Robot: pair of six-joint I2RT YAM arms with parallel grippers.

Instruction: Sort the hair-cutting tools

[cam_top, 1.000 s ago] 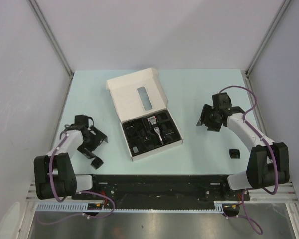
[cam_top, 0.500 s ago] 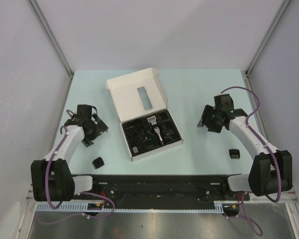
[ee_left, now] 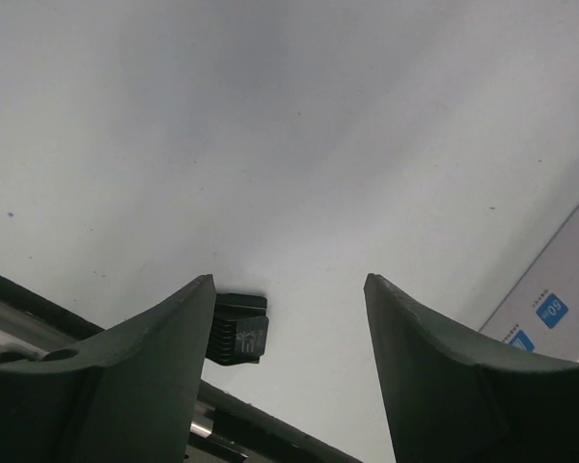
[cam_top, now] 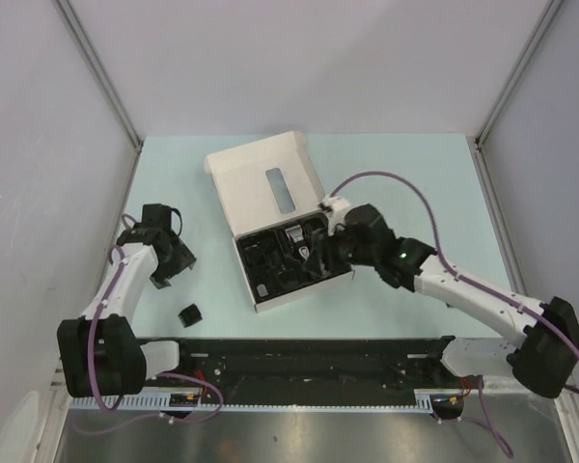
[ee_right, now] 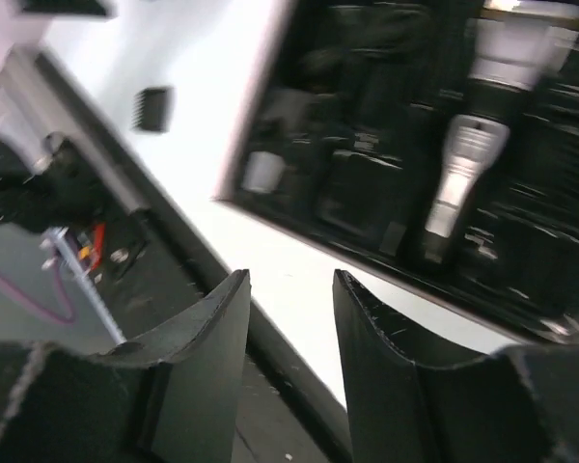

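Pale green table (cam_top: 396,183) between grey walls, seen from overhead. White box (cam_top: 241,183) stood open at centre, its black tray (cam_top: 262,289) packed with dark pieces. Clipper (cam_top: 299,246) lay in the tray, silver head toward the lid. Right gripper (cam_top: 320,256) hung over the tray's right half; finger spread not readable from above. Left gripper (cam_top: 167,268) sat well left of the box. One comb guard (cam_top: 187,314) lay loose on the table near the front rail (cam_top: 318,349).

Left wrist view: left gripper (ee_left: 289,289) was spread wide, holding nothing. Comb guard (ee_left: 239,329) lay just beside the left finger, close to the table's edge.

Right wrist view, blurred: right gripper (ee_right: 289,280) was parted and empty, above the tray's near rim. Clipper (ee_right: 461,164) lay up and right of the fingers, not between them.

Risks, as judged: the tray was crowded, so a descent off-line could snag a neighbouring piece or drag the light box. The loose guard sat near the edge, and a nudge from a closing finger could push it onto the rail.
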